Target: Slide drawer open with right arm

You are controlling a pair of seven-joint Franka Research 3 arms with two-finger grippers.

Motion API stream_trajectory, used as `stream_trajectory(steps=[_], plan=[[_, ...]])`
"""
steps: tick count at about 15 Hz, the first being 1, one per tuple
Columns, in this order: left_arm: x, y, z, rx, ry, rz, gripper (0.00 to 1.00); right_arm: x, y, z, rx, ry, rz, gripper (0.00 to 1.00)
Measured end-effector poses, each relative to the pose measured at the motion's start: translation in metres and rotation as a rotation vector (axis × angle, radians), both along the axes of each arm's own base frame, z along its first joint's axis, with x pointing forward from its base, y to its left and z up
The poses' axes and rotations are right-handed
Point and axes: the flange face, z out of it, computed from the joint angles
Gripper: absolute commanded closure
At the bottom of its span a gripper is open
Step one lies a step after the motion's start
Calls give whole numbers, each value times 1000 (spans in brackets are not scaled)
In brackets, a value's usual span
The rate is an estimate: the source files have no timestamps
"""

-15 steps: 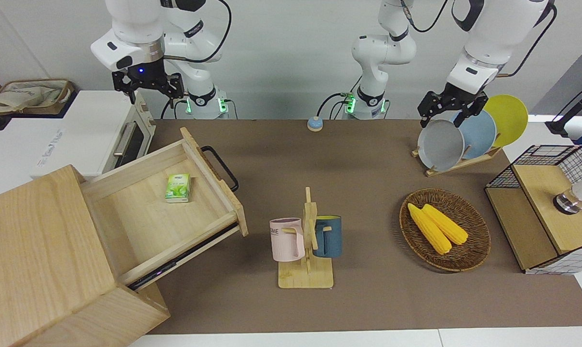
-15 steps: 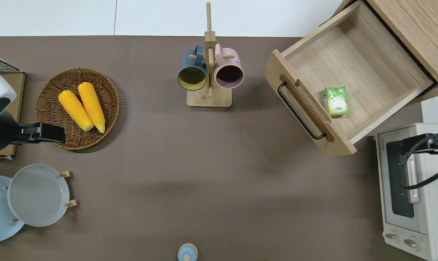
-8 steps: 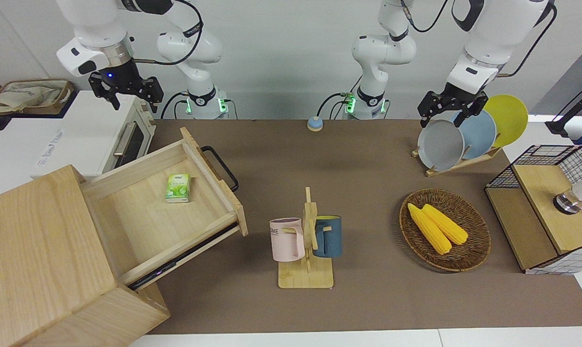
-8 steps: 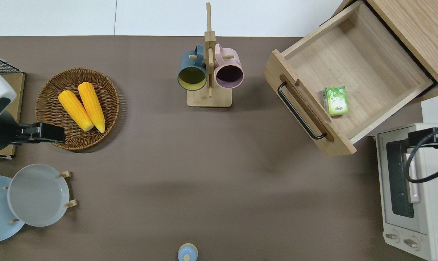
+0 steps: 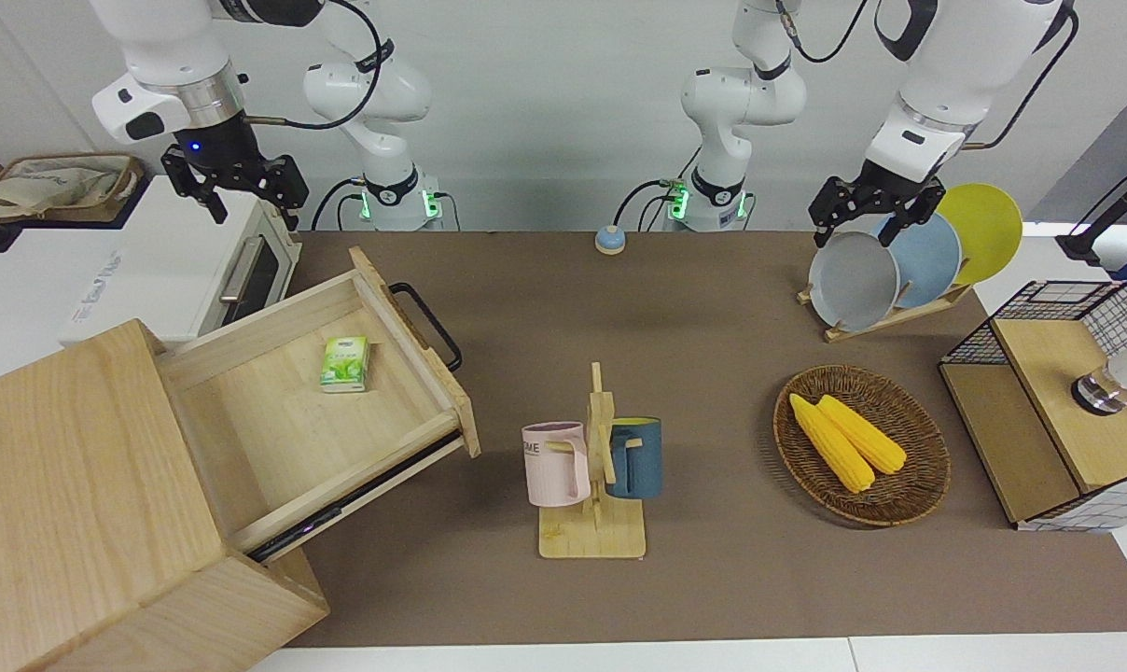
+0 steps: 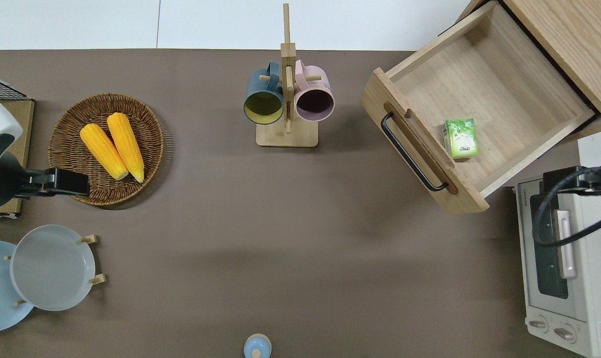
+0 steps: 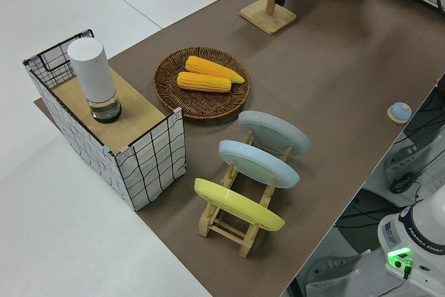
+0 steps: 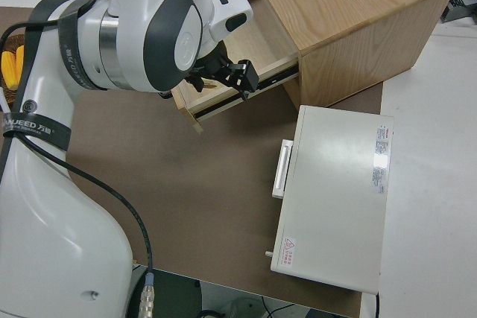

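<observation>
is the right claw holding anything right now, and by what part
Nothing. The right claw is open and empty over the toaster oven, clear of the open drawer and its handle.

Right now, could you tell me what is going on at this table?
The drawer stands pulled well out of its wood box, with a small green carton inside. Nothing is touching its black handle. The right gripper is up over the toaster oven, open and empty. The left arm is parked. The opening looks done.
</observation>
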Motion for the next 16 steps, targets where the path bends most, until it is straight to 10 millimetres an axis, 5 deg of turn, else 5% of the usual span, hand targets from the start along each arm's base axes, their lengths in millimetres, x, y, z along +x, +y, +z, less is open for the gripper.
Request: stream_trajectory(steps=[7,16], plan=[[0,0,0,0,0,0,2,19,37,10,6,10,-29,15],[0,0,0,0,0,0,5,29,48,9,7,11,-25,15]])
